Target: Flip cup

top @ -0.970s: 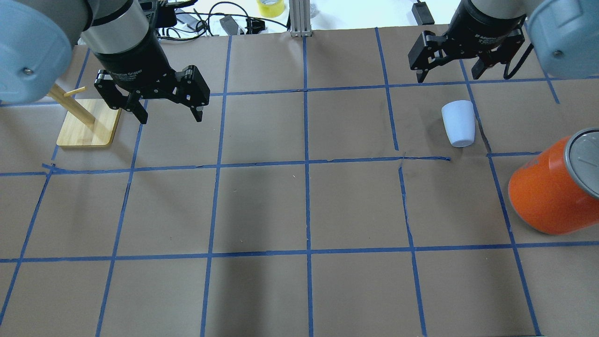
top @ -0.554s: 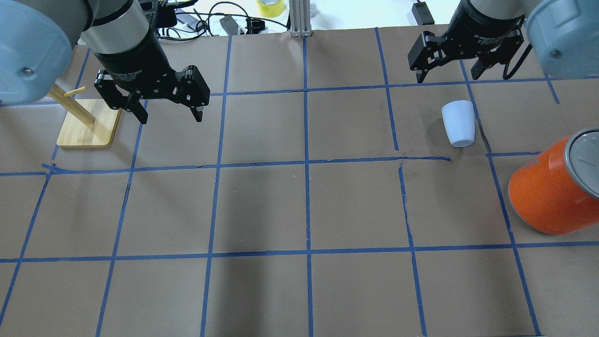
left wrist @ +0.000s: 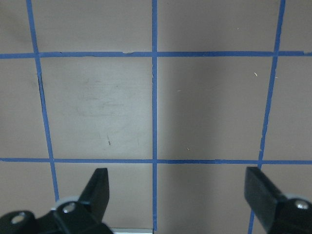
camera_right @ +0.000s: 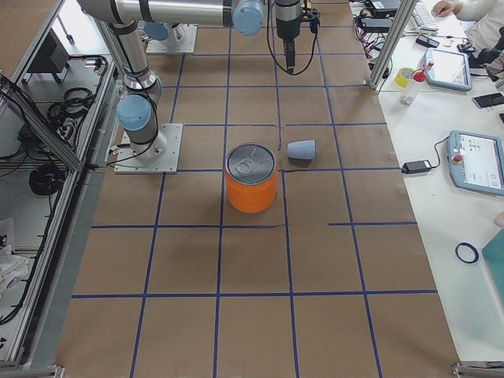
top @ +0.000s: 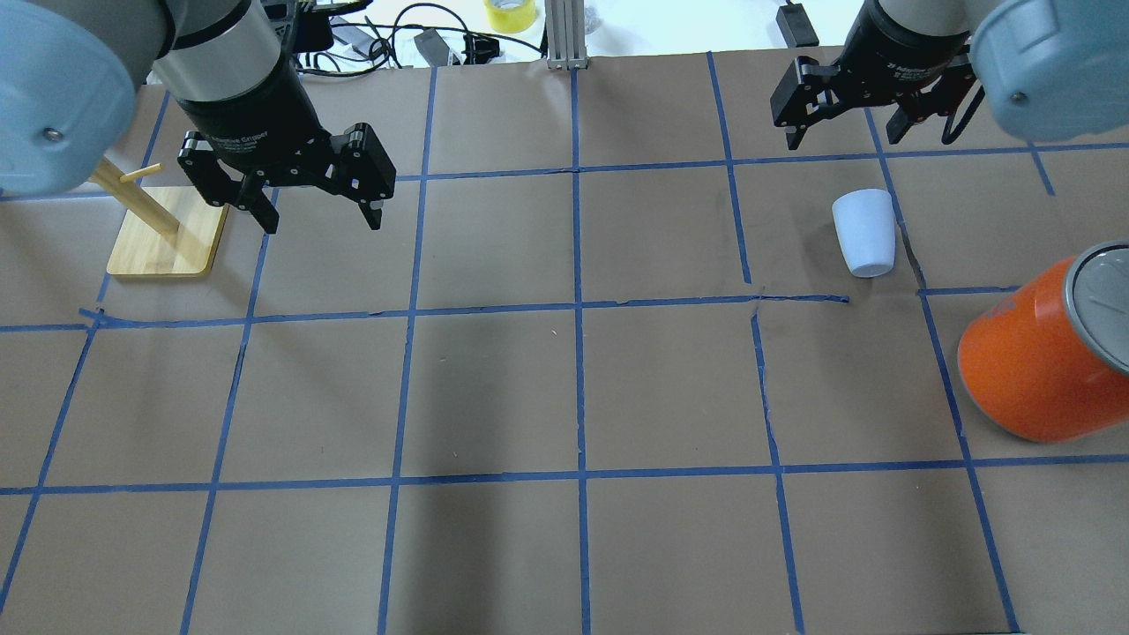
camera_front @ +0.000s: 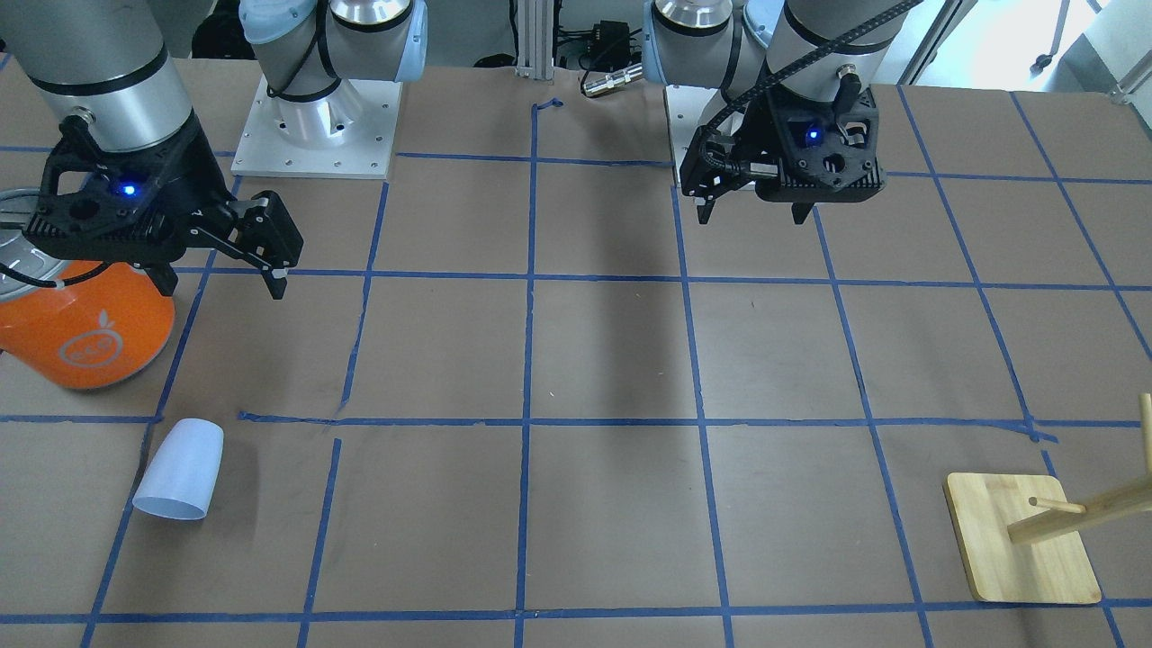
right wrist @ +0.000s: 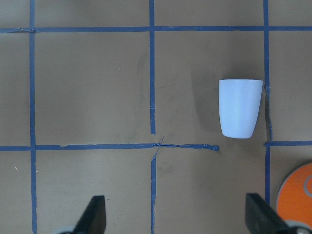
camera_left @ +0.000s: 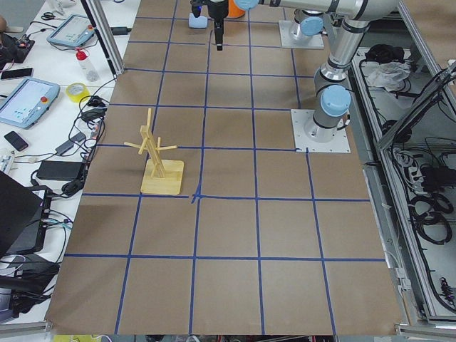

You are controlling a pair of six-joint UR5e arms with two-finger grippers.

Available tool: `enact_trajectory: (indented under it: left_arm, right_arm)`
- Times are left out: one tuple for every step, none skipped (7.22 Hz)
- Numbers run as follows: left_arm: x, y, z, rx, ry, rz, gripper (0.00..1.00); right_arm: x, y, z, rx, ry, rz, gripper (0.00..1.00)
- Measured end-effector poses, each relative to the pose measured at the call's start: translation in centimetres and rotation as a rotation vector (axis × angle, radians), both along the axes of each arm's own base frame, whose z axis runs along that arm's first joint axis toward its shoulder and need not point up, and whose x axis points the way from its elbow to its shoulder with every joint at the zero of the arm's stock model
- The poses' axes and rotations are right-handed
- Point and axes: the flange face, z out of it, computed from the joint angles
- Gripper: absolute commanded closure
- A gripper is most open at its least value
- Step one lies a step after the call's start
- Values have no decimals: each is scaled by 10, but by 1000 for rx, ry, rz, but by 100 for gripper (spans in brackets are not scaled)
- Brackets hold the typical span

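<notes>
My right gripper (top: 844,139) hangs spread wide and empty near the far edge; my left gripper (top: 322,220) is spread too. The cup (top: 864,231) lies on its side toward the far right corner, apart from the orange can (top: 1032,362). It looks like light, stiff, slick plastic that could roll, so I'd pinch across its mid-wall.

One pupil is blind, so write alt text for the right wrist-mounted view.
A pale blue cup lies on its side on brown paper gridded with blue tape, beyond the open right gripper. Part of an orange can shows bottom right.
</notes>
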Motion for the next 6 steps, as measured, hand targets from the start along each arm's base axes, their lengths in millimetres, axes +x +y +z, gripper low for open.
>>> enact_trajectory:
  left_arm:
    - [0, 0, 0, 0, 1, 0, 0]
    - [0, 0, 0, 0, 1, 0, 0]
    - [0, 0, 0, 0, 0, 0, 0]
    - [0, 0, 0, 0, 0, 0, 0]
    - [0, 0, 0, 0, 0, 1, 0]
    - [0, 0, 0, 0, 0, 0, 0]
  right_arm:
    - [-2, -3, -2, -2, 3, 1, 0]
    - [-13, -13, -8, -1, 4, -15, 0]
    - [-32, -27, -19, 4, 3, -46, 0]
    - [-55, -44, -33, 2, 3, -81, 0]
    - [-71, -61, -55, 0, 7, -105, 0]
    - [-83, -82, -89, 11, 15, -112, 0]
